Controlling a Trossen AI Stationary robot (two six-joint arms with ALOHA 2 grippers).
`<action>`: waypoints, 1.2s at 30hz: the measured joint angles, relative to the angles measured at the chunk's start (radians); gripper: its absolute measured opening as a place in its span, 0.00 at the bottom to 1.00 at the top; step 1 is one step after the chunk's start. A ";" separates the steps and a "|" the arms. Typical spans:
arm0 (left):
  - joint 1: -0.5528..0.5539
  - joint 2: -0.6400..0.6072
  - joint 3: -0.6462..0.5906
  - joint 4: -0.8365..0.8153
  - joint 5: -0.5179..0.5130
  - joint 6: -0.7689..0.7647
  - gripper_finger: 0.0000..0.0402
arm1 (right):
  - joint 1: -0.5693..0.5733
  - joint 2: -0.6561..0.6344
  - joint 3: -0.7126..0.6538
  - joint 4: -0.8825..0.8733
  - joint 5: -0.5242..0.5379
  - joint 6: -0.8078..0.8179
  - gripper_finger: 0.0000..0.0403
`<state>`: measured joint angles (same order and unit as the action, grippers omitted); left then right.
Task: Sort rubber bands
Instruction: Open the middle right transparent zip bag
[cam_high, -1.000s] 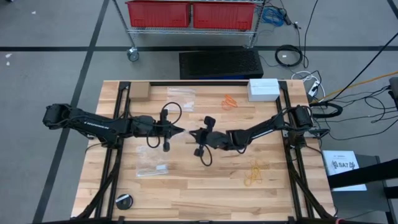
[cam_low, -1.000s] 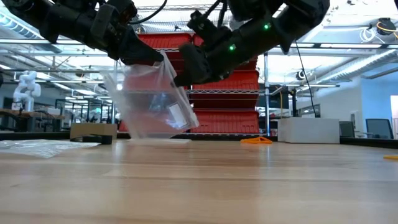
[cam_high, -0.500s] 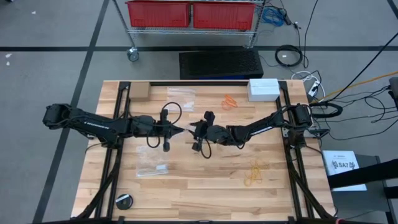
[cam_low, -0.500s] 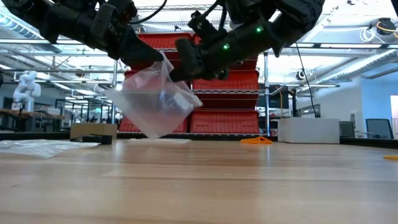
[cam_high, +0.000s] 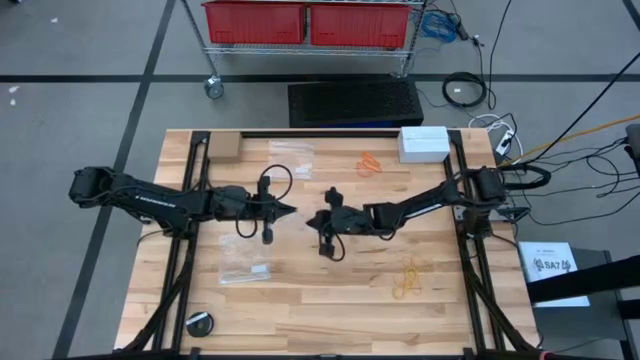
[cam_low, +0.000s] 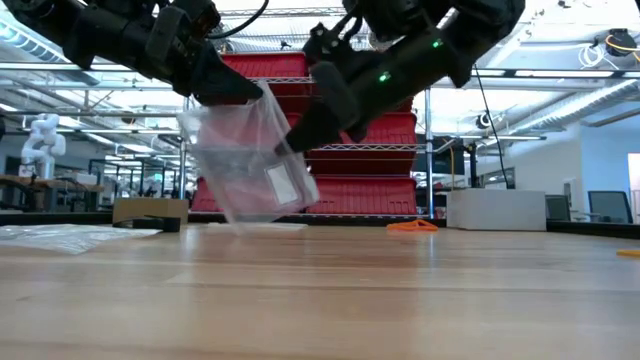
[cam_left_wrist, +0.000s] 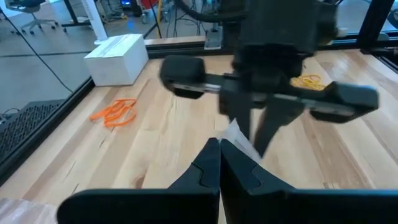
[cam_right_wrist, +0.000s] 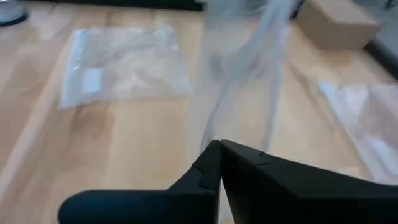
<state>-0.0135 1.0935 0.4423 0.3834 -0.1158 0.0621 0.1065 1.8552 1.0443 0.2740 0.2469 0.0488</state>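
Note:
A clear plastic bag (cam_low: 245, 165) with a white label hangs over the table's middle between my two grippers. My left gripper (cam_high: 291, 210) is shut on its top, and my right gripper (cam_high: 316, 221) is shut on its side. Orange rubber bands (cam_high: 369, 163) lie near the far edge, beside a white box. Pale yellow-tan bands (cam_high: 410, 279) lie toward the near right. A small black heap (cam_high: 200, 322) sits at the near left corner. I see no bands inside the held bag. My left gripper pinches the bag's top edge (cam_low: 258, 95) between its two fingers, coming level from the table's left. The bag hangs below it, off the table. My right gripper pinches the bag's side edge (cam_low: 292, 140), slanting in from the table's right and above. The film (cam_right_wrist: 249, 56) runs away from its fingers.
Two more clear bags lie flat, one (cam_high: 245, 262) toward the near left and one (cam_high: 291, 150) by the far edge. A cardboard box (cam_high: 223, 147) and a white box (cam_high: 424, 142) stand along the far edge. Bare wood shows at the near middle.
My right gripper swung up and toward the far edge, tipping the bag's lower part up to the right. It then came back down and nearer. The bag hangs almost straight again. My left gripper kept still.

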 joint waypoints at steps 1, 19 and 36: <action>0.000 0.000 0.000 0.002 0.000 -0.005 0.00 | 0.004 -0.010 0.000 -0.022 -0.008 0.009 0.00; -0.007 0.158 0.060 0.139 0.063 -0.030 0.00 | -0.023 -0.029 0.000 0.074 0.032 0.035 0.16; -0.015 0.114 0.061 0.080 0.064 -0.028 0.00 | -0.029 -0.064 0.000 0.014 -0.034 0.077 0.12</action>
<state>-0.0284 1.2076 0.5030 0.4633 -0.0521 0.0345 0.0773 1.7917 1.0447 0.2876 0.2124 0.1261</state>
